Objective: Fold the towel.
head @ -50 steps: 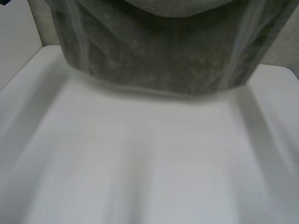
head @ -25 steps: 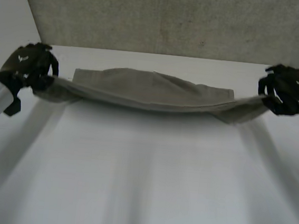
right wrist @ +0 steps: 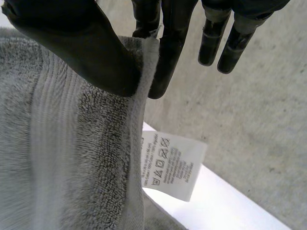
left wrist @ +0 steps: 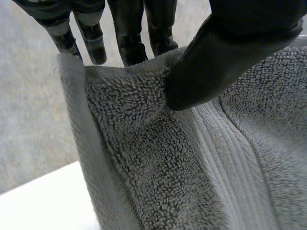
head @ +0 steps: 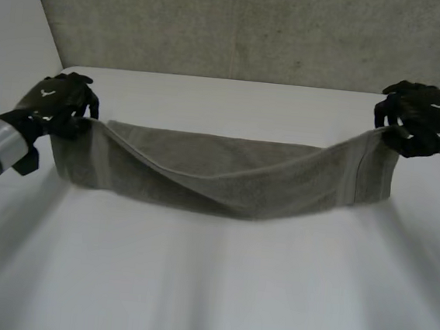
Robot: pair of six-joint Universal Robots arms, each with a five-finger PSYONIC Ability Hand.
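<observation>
While the grey towel [head: 226, 177] hangs stretched across the middle of my head view, I see each hand pinching one of its ends. The left hand [head: 54, 102], at the left edge of the frame, grips the towel's left end. The right hand [head: 423, 118], at the upper right, grips the right end and sits a little higher in the frame. Between them the cloth sags in a shallow curve low over the white table [head: 208, 289]; I cannot tell whether it touches. A grey wall [head: 241, 27] runs along the top of the frame.

From the left wrist camera, the thumb [left wrist: 225, 52] presses the terry cloth against the fingers [left wrist: 129, 33] at the towel's edge, close to a corner and beside a ribbed band [left wrist: 225, 158]. From the right wrist camera, that hand's thumb [right wrist: 81, 48] clamps the hem against one of the fingers [right wrist: 165, 62], while the others stand straight, clear of the cloth. A white care label [right wrist: 172, 165] hangs off the hem near that pinch.
</observation>
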